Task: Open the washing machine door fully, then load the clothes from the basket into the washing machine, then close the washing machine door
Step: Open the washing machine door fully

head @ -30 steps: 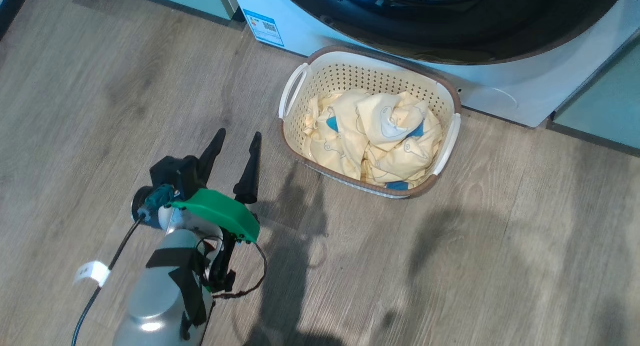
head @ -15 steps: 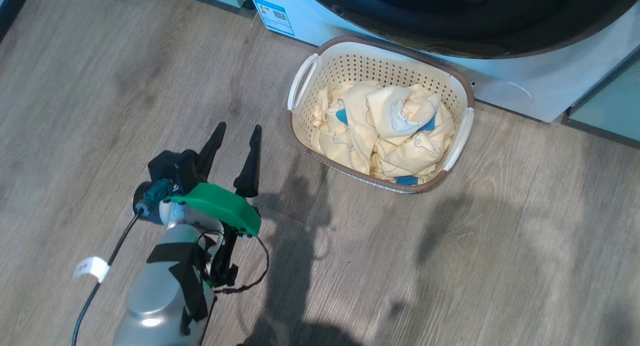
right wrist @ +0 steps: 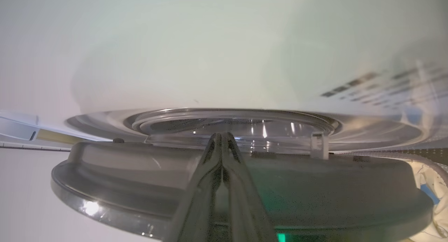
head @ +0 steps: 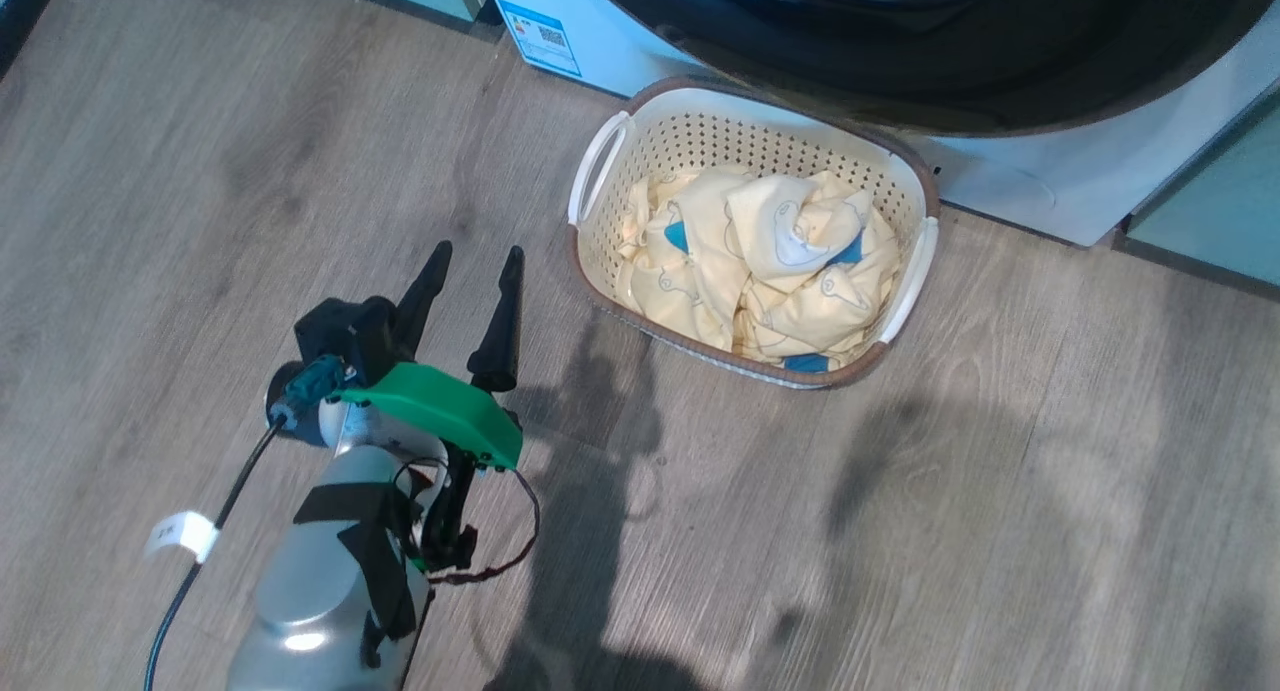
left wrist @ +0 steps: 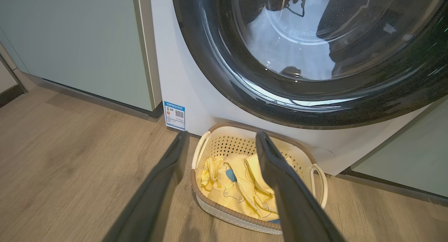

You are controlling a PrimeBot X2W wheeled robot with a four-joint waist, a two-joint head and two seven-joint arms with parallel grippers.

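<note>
The cream basket [head: 720,136] stands on the floor against the white washing machine [head: 1010,176], heaped with pale yellow clothes [head: 770,261]. The glossy black washing machine door [head: 900,61] overhangs the basket's far rim. My left gripper [head: 479,251] hovers open and empty to the left of the basket, fingers pointing at it; the left wrist view frames the basket [left wrist: 224,208] and clothes [left wrist: 238,189] between them, below the door [left wrist: 217,70]. My right gripper [right wrist: 222,135] is shut, lying against the door's grey inner side [right wrist: 315,193], tips near the glass bowl [right wrist: 238,124].
Pale teal cabinets [left wrist: 77,46] flank the machine on the left and on the right [head: 1220,211]. A blue label [head: 545,39] sits low on the machine's front. Wood-look floor [head: 900,531] spreads wide in front of the basket.
The head view has shifted slightly, so the basket sits a little differently in it. My left gripper stays open in the same pose. The door's edge looks slightly closer to the basket's far rim.
</note>
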